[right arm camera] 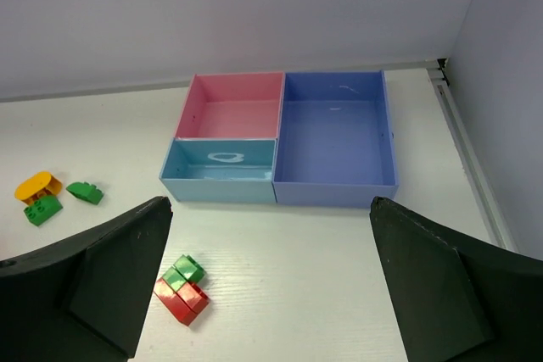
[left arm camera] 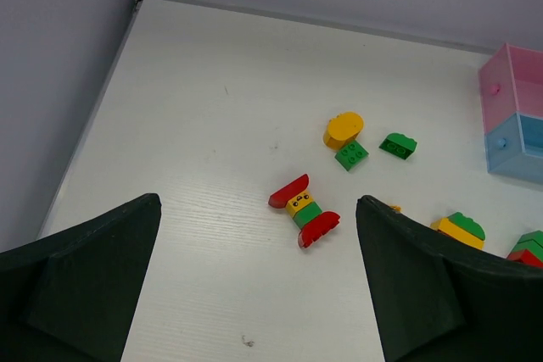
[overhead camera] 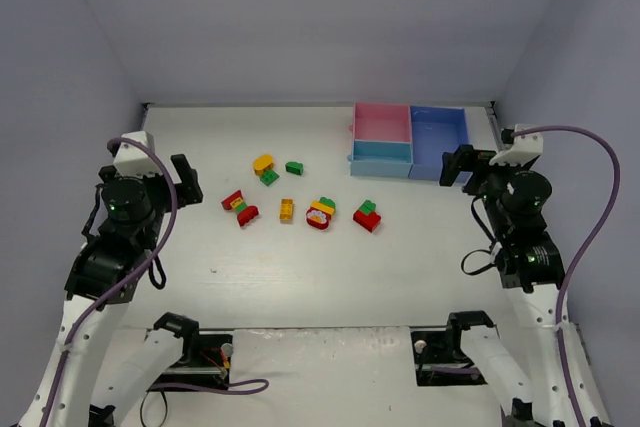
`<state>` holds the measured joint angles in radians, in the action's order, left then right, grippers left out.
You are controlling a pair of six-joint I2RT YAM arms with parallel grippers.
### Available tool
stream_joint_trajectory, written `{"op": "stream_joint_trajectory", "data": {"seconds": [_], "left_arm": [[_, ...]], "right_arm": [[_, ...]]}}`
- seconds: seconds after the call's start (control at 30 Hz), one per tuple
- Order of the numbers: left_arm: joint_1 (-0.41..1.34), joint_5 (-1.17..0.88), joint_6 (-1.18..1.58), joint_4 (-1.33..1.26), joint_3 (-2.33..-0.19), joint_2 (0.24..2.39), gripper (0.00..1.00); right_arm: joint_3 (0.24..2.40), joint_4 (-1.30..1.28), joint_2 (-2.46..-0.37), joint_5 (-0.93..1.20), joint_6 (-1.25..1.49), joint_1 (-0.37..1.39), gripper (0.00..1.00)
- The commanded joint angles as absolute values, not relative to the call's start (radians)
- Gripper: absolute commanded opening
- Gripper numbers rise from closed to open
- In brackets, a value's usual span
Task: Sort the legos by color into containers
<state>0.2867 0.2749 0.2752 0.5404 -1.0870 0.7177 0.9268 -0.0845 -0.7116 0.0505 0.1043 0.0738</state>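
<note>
Legos lie loose mid-table: a red-yellow-green clump (overhead camera: 240,208) (left arm camera: 304,210), an orange piece on a green one (overhead camera: 265,168) (left arm camera: 343,129), a green brick (overhead camera: 294,168), a yellow brick (overhead camera: 286,210), a mixed clump (overhead camera: 321,213) and a red-green clump (overhead camera: 367,216) (right arm camera: 181,290). The containers stand at the back right: pink tray (overhead camera: 381,124) (right arm camera: 233,116), light blue tray (overhead camera: 381,158) (right arm camera: 222,171) and larger blue tray (overhead camera: 438,142) (right arm camera: 335,137), nothing in them. My left gripper (overhead camera: 185,182) (left arm camera: 259,203) hangs open left of the bricks. My right gripper (overhead camera: 458,165) (right arm camera: 270,204) hangs open beside the blue tray.
Grey walls close the table on the left, back and right. A metal edge strip (right arm camera: 458,137) runs along the right side near the blue tray. Bare white tabletop (overhead camera: 300,277) lies between the bricks and the arm bases.
</note>
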Motion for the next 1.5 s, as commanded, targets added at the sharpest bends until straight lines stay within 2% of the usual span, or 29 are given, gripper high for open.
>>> {"op": "stream_joint_trajectory", "data": {"seconds": [0.0, 0.17, 0.37, 0.43, 0.6, 0.87, 0.9, 1.17, 1.4, 1.47], "left_arm": [[0.287, 0.288, 0.295, 0.482, -1.109, 0.733, 0.91], [0.288, 0.278, 0.314, 0.497, -1.114, 0.749, 0.91], [0.288, 0.287, 0.336, 0.526, -1.118, 0.779, 0.91], [0.288, 0.294, 0.347, 0.557, -1.123, 0.793, 0.91], [0.287, 0.305, 0.373, 0.626, -1.137, 0.827, 0.91], [0.287, 0.304, 0.417, 0.687, -1.123, 0.818, 0.91], [0.285, 0.307, 0.417, 0.701, -1.126, 0.818, 0.91], [0.285, 0.310, 0.420, 0.758, -1.120, 0.799, 0.91], [0.287, 0.321, 0.420, 0.779, -1.105, 0.782, 0.91], [0.288, 0.304, 0.422, 0.776, -1.101, 0.781, 0.91]], "right_arm": [[0.946, -0.029, -0.733, 0.023, 0.107, 0.083, 1.00], [0.962, -0.035, -0.814, 0.040, 0.112, 0.092, 1.00], [1.051, -0.069, -1.020, 0.078, 0.241, 0.152, 0.99], [1.083, -0.066, -1.105, 0.006, 0.284, 0.260, 0.90], [1.158, -0.055, -1.328, -0.159, 0.423, 0.487, 0.85], [1.366, -0.054, -1.679, -0.339, 0.586, 0.776, 0.86], [1.400, -0.055, -1.775, -0.360, 0.618, 0.814, 0.85], [1.584, -0.072, -2.046, -0.419, 0.647, 0.913, 0.78], [1.692, -0.118, -2.184, -0.423, 0.680, 0.925, 0.73], [1.700, -0.123, -2.204, -0.422, 0.683, 0.927, 0.68]]}}
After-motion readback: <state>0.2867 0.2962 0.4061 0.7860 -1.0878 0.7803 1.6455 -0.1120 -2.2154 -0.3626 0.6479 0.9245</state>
